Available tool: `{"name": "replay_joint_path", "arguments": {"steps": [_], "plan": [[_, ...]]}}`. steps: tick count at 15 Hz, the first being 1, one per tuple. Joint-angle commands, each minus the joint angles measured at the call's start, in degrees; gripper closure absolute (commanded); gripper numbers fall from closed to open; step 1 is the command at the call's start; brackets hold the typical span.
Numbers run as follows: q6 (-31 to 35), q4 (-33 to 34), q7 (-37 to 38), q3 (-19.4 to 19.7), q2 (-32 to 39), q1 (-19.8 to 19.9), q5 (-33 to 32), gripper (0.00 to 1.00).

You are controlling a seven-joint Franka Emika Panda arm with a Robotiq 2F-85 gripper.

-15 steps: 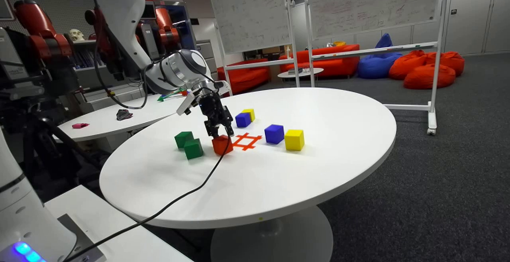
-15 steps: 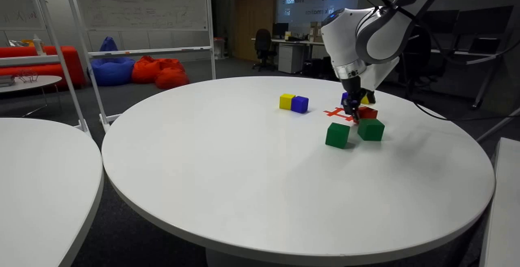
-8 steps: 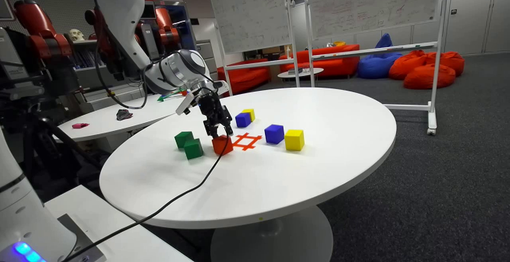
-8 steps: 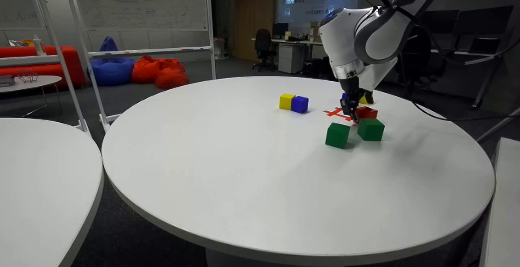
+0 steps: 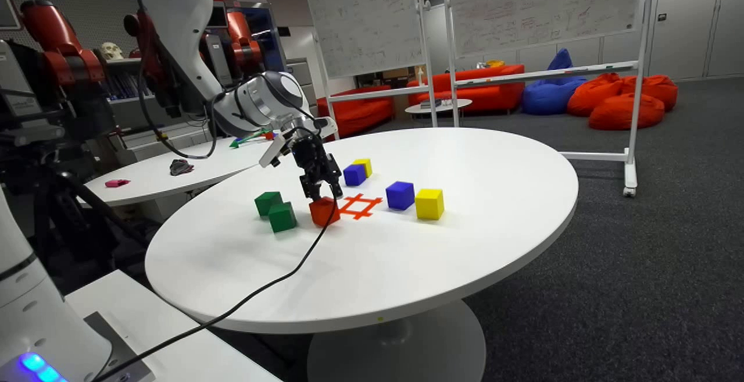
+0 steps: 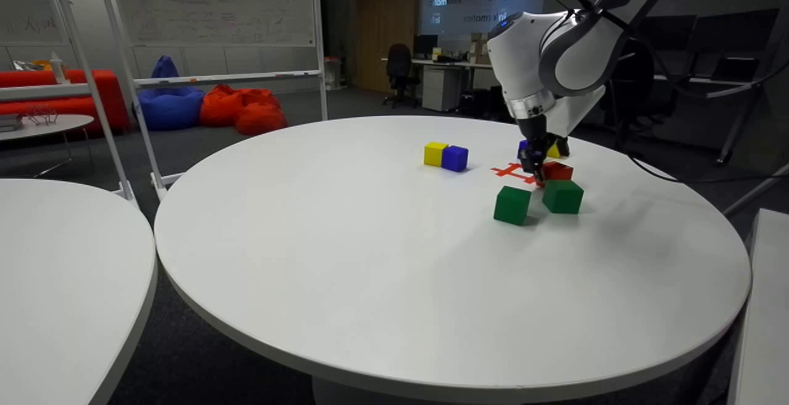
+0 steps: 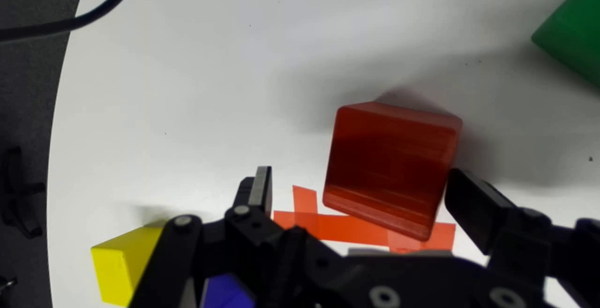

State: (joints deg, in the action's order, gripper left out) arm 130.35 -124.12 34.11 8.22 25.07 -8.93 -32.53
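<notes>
My gripper [image 7: 360,188] is open around a red cube [image 7: 391,162] on the white table. In the wrist view the right finger [image 7: 478,209] is at the cube's side; whether it touches I cannot tell. A gap separates the left finger [image 7: 262,191] from the cube. Red tape strips [image 7: 347,229] lie partly under the cube's outline. In an exterior view the gripper [image 5: 325,195] points down over the red cube [image 5: 322,212], beside the crossed tape [image 5: 360,206]. Two green cubes, the nearer green cube [image 5: 282,217] and the farther green cube [image 5: 268,203], stand close by.
A blue cube [image 5: 400,195] and yellow cube [image 5: 429,204] sit past the tape. Another blue cube [image 5: 354,175] and yellow cube [image 5: 363,164] stand farther back. A black cable [image 5: 290,274] crosses in front of the round table [image 6: 345,282]. Whiteboards [image 5: 369,21] stand behind.
The arm and gripper shift only very slightly, a little one way and then back. The cubes stay where they were, and the gripper's opening looks the same.
</notes>
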Motion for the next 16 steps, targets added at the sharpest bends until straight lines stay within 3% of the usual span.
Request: {"name": "replay_joint_path", "arguments": {"steps": [1,16], "plan": [[0.88,-1.01,-0.33,0.45,-1.29,1.09,0.32,0.00],[-0.13,0.11,-0.08,0.81,-0.30,1.61,0.15,0.00]]}}
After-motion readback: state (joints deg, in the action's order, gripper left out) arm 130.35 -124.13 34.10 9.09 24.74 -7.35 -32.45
